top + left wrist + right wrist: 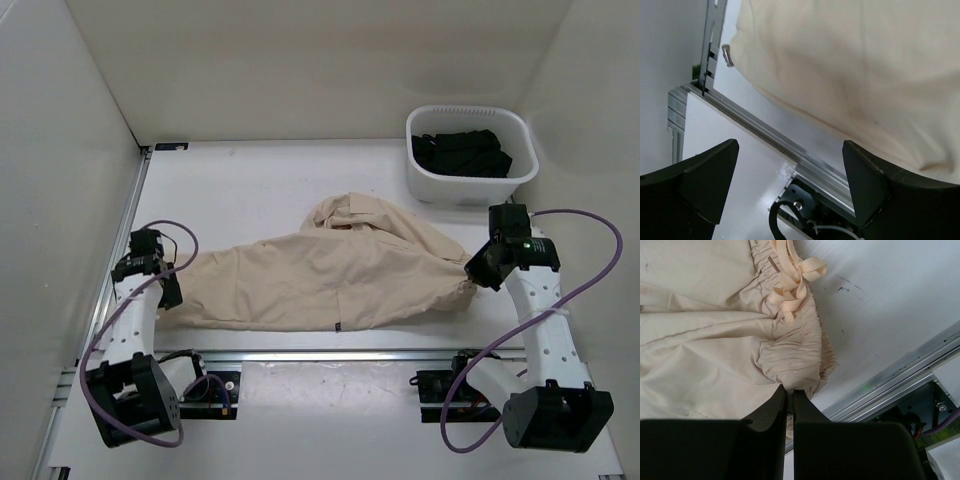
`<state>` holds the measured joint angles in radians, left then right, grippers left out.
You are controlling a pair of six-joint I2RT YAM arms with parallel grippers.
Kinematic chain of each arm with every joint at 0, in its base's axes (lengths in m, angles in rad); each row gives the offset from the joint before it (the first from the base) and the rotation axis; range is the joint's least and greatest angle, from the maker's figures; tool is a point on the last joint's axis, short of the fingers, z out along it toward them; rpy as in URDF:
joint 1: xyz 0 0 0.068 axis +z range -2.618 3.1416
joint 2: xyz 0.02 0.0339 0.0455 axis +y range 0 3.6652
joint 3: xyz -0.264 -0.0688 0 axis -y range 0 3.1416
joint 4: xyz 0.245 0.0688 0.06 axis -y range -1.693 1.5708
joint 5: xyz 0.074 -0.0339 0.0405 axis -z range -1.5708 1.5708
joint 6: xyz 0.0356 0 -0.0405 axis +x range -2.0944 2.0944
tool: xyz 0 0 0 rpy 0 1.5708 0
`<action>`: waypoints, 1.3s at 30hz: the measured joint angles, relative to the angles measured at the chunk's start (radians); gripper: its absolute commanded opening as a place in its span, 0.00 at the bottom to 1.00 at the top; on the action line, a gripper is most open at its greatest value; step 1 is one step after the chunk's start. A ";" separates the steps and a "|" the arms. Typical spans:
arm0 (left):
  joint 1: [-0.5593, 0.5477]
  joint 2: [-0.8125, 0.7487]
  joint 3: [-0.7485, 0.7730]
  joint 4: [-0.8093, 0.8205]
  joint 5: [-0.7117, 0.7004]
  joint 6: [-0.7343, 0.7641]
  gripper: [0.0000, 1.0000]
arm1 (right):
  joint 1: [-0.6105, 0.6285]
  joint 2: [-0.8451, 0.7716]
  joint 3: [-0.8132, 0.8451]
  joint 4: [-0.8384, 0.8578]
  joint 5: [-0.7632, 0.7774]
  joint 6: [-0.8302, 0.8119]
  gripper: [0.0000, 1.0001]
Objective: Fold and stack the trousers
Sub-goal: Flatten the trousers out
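Right pincer (789,392): jaws nearly together, nipping edge of gathered waistband of trousers (715,340), close to knotted drawstring (792,282). It sits near white basket (450,190), on basket's near side.
Left pincer (790,147): fingers wide apart, nothing between them, at trousers' end farthest from basket.
Trousers: spread, wrinkled, across desk (250,180), left of basket and nearer, waist end toward basket.
Small dark tag (338,327) on trousers' near edge, too small to read.
Black garment (465,152) inside basket.

White table (250,180), plain cream walls (300,60), even light.
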<state>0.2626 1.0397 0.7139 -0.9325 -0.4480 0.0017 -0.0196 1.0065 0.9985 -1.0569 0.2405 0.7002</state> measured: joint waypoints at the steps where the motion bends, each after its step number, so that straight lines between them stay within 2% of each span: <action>1: 0.002 0.015 0.005 0.014 -0.006 0.002 0.96 | 0.000 0.003 0.000 0.000 0.004 -0.003 0.00; 4: 0.026 0.082 -0.014 0.058 -0.043 0.001 0.96 | -0.003 0.028 0.016 -0.002 0.019 -0.025 0.00; 6: 0.077 0.143 0.000 0.053 -0.018 0.002 0.95 | -0.007 0.049 0.040 -0.010 0.030 -0.036 0.00; 9: 0.229 0.264 0.095 0.070 0.047 0.002 0.95 | -0.015 0.063 0.066 -0.011 0.047 -0.053 0.00; 13: 0.413 0.409 0.176 0.175 0.090 -0.001 0.94 | -0.025 0.066 0.072 -0.020 0.059 -0.061 0.00; 18: 0.435 0.492 0.114 0.252 0.087 0.001 0.86 | -0.071 0.040 0.071 -0.050 0.064 -0.059 0.00; 19: 0.433 0.484 0.102 0.266 0.084 0.002 0.86 | -0.080 0.023 0.071 -0.060 0.065 -0.054 0.05; 20: 0.432 0.473 0.092 0.275 0.084 0.002 0.86 | -0.087 0.000 0.070 -0.073 0.069 -0.049 0.26; 21: 0.431 0.461 0.080 0.285 0.084 0.001 0.87 | -0.093 -0.028 0.063 -0.083 0.075 -0.038 0.81; 23: 0.431 0.438 0.064 0.299 0.083 0.000 0.90 | -0.099 -0.074 0.042 -0.108 0.094 -0.031 0.97; 26: 0.429 0.413 0.067 0.269 0.093 0.001 0.92 | -0.104 -0.096 0.034 -0.135 0.084 -0.063 0.99; 29: 0.418 0.389 0.145 0.199 0.103 0.000 0.95 | -0.074 -0.040 0.100 -0.110 -0.002 -0.137 0.99; 32: 0.397 0.380 0.294 0.153 0.129 0.000 0.95 | 0.103 0.103 0.267 -0.045 -0.040 -0.211 0.99; 36: 0.380 0.374 0.437 0.132 0.175 0.000 0.95 | 0.383 0.455 0.611 0.013 -0.011 -0.315 0.99; 37: 0.372 0.375 0.444 0.121 0.181 -0.001 0.95 | 0.447 0.605 0.764 0.037 0.003 -0.342 0.99; 39: 0.361 0.380 0.443 0.087 0.190 -0.001 0.95 | 0.502 0.777 0.940 0.031 0.024 -0.366 0.99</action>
<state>0.6239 1.4200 1.1564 -0.8455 -0.2577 0.0010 0.4824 1.7840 1.9381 -1.0256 0.2646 0.3344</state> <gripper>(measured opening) 0.950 0.993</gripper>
